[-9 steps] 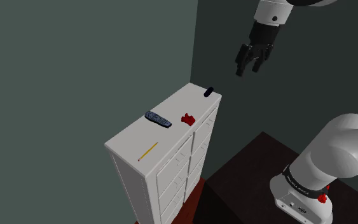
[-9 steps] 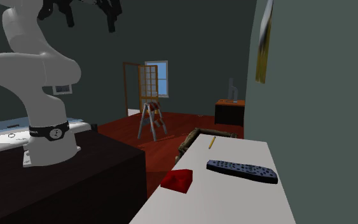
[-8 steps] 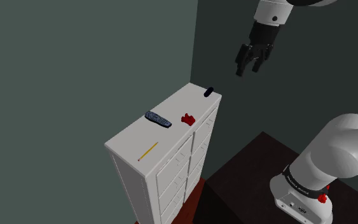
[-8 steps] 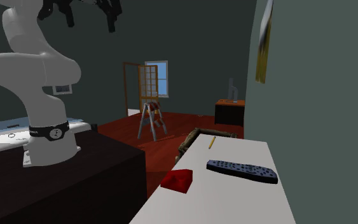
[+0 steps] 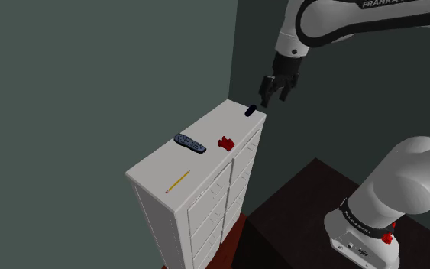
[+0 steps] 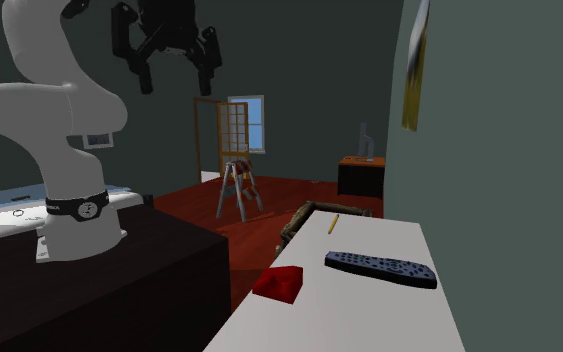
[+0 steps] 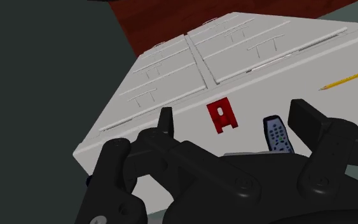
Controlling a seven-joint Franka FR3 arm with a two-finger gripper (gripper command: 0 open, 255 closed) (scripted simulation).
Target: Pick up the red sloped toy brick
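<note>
We have the gripper (image 5: 273,93) in the air beyond the far end of the white drawer chest (image 5: 205,126), with its jaws spread wide and nothing between them. That suits an approach: in the wrist view the red sloped brick (image 7: 222,116) lies in the line between the two fingers, so we judge that the hand is being aimed at it before the descent.

The brick rests alone on the chest's top, close to the edge above the drawer fronts and about halfway along that edge. Nothing touches it.

A dark remote control (image 5: 189,143) lies just beside it, further in from that edge. We reckon it is the thing a spread finger is most likely to catch. A small dark capsule-shaped thing (image 5: 251,110) sits at the far corner, below the gripper. A yellow pencil (image 5: 177,182) lies toward the near end, well apart from the brick.
</note>
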